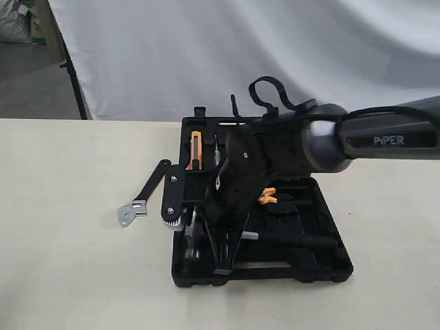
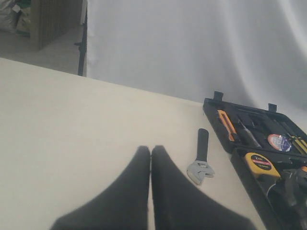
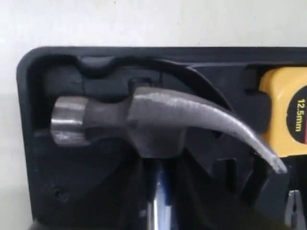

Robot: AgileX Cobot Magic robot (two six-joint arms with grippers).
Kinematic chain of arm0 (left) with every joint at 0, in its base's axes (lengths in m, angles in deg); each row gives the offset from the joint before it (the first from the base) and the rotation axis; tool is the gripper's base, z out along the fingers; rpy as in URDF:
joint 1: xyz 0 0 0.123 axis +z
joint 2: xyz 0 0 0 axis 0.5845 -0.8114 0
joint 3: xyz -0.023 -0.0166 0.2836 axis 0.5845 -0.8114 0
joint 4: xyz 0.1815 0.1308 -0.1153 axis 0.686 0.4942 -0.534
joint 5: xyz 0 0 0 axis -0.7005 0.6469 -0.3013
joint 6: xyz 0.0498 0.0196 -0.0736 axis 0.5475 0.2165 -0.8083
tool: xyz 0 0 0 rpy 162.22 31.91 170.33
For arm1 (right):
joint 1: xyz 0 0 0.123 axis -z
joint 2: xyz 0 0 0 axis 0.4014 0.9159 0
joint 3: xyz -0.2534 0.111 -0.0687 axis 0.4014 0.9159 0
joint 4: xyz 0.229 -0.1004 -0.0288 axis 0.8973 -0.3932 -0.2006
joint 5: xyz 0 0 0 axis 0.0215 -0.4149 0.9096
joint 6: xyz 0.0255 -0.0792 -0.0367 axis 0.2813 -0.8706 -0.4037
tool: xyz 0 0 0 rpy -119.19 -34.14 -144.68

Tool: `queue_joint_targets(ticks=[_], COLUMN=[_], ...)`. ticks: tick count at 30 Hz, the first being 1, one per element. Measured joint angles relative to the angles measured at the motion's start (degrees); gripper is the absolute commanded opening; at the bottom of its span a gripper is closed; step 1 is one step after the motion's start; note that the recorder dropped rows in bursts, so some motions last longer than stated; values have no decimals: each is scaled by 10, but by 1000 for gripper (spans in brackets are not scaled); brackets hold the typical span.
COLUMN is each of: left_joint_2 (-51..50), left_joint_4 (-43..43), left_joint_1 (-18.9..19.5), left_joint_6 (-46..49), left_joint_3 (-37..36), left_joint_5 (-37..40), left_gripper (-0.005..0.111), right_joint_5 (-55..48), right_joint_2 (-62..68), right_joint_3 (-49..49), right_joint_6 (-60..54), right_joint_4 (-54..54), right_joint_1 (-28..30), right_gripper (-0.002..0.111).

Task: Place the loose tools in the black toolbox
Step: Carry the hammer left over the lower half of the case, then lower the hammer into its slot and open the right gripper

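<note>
Table (image 2: 72, 124) with wrench (image 2: 202, 159) in left wrist view; hammer (image 3: 153, 120) in right.

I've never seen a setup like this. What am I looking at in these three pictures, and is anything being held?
It is a robot with two arms, each ending in a hand. One picture looks at the table from outside; the other two come from cameras on the wrists. The right hand grips the claw hammer by its steel shaft, its head over a recess in the black toolbox. The left hand is shut and holds nothing. The adjustable wrench lies on the table beside the toolbox.
</note>
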Motion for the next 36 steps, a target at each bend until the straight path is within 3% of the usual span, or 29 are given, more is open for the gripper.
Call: queue_joint_targets(ticks=[31,36], left_joint_2=[0,0], left_joint_4=[0,0], left_joint_1=[0,0], left_joint_6=[0,0], left_joint_3=[0,0], left_joint_5=[0,0], left_gripper=[1,1], right_joint_5=[-12,-6], right_joint_2=[15,15], right_joint_3=[-14,-14], right_joint_6=[-30,-30], right_joint_4=[48,48], right_joint_1=[0,0], right_gripper=[0,32])
